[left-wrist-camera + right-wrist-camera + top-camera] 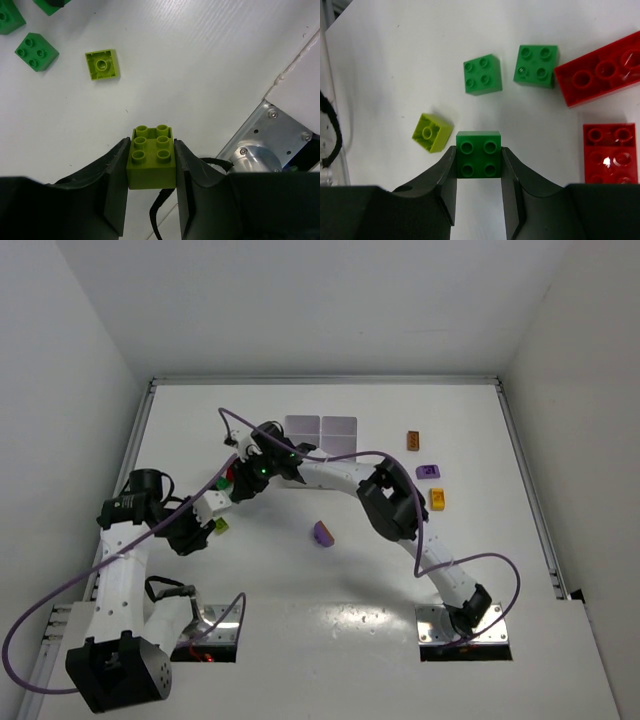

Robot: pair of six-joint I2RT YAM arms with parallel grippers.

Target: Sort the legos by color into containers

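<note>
1. The left pincer [152,152] is clamped on a lime-yellow brick [152,162]. One finger presses each side, and the studs face the wrist camera.
2. Beyond that held brick, a second lime-yellow piece [102,65] lies loose on the white tabletop [330,580] with its hollow underside up. A green brick [36,51] lies just left of it in the left wrist view.
3. The right pincer [478,155] grips a dark green brick [479,154] by two opposite sides, studs up.
4. In the right wrist view the overturned lime-yellow piece is close beside the pincer's left finger, and whether they touch cannot be told. Two lighter green bricks [482,74] [536,66] lie farther off, side by side but apart.
5. To the right in that view are a long red brick [602,75] and a shorter red brick [610,152]. Both are on the tabletop and apart from each other.
6. From above, both pincers meet at the left side of the tabletop, the right arm reaching across from its base.
7. The white tray [303,427] sits at the far middle. The right arm covers its near part, but parts of at least four compartments show.
8. On the right side lie an orange-brown brick [413,440], a purple brick [428,471] and a yellow brick [437,499]. Another purple piece [323,533] lies near the centre.
</note>
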